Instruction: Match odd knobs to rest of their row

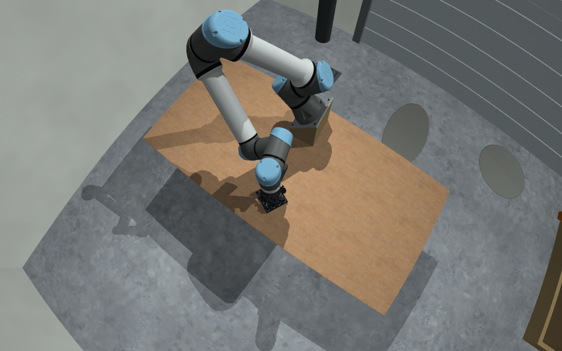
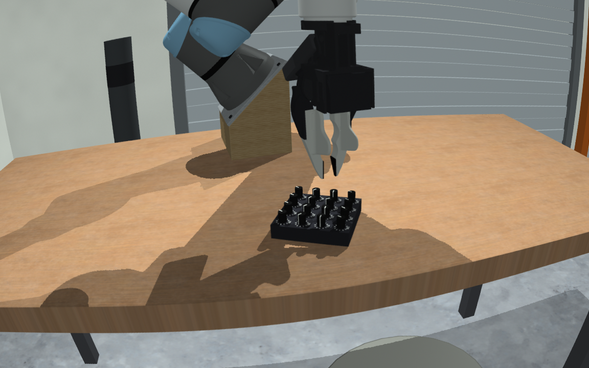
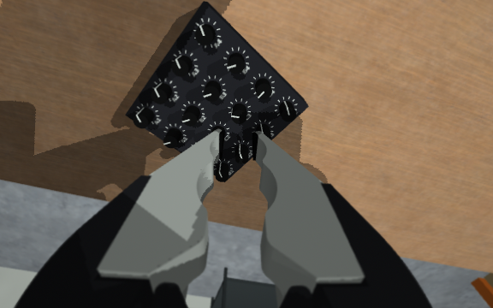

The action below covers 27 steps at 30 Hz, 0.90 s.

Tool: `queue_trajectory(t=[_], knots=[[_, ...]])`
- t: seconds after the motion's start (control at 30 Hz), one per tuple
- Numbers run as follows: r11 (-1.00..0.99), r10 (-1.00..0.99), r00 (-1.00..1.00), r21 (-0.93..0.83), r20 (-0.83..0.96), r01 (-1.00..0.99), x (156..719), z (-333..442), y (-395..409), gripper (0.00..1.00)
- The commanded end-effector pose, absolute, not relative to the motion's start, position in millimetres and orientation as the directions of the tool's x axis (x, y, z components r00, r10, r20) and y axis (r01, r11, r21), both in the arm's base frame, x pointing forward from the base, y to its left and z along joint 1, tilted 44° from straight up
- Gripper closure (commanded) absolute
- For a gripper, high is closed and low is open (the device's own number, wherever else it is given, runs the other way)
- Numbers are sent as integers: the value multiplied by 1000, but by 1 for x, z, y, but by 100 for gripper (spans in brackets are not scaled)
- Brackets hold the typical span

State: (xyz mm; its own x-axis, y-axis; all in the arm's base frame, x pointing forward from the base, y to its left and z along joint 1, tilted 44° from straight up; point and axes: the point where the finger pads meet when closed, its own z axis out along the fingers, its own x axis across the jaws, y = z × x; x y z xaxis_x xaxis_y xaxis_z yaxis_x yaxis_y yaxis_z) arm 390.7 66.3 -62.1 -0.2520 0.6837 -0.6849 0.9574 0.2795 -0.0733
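Observation:
The black knob box [image 1: 269, 208] [image 2: 310, 234] [image 3: 227, 36] lies on the table, turned diagonally in the wrist view. My gripper [image 2: 329, 176] [image 3: 238, 133] is open by a narrow gap, with nothing between its jaws, above the box. The row A knobs all point up-left in the wrist view; the row B knobs all point left and slightly down. Knob C3 [image 3: 240, 112] points nearly straight left, while knob C4 [image 3: 264, 86] points down-left. The left jaw hides C1 and most of C2. The row D lines run roughly up-down.
The wooden table [image 1: 361, 218] [image 2: 470, 183] [image 3: 379, 107] has its front edge close to the box. The arm's wooden base block [image 2: 262, 128] stands behind. A dark post [image 1: 324, 21] [image 2: 122, 91] and an orange rack post [image 2: 588, 82] stand beyond the table.

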Motion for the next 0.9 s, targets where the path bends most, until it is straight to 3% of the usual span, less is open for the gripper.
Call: queue_trajectory(t=[0.0, 0.87], knots=[[176, 716, -110, 26, -690, 984, 390, -61, 68, 89], [-324, 662, 547, 463, -512, 825, 391, -54, 76, 89]])
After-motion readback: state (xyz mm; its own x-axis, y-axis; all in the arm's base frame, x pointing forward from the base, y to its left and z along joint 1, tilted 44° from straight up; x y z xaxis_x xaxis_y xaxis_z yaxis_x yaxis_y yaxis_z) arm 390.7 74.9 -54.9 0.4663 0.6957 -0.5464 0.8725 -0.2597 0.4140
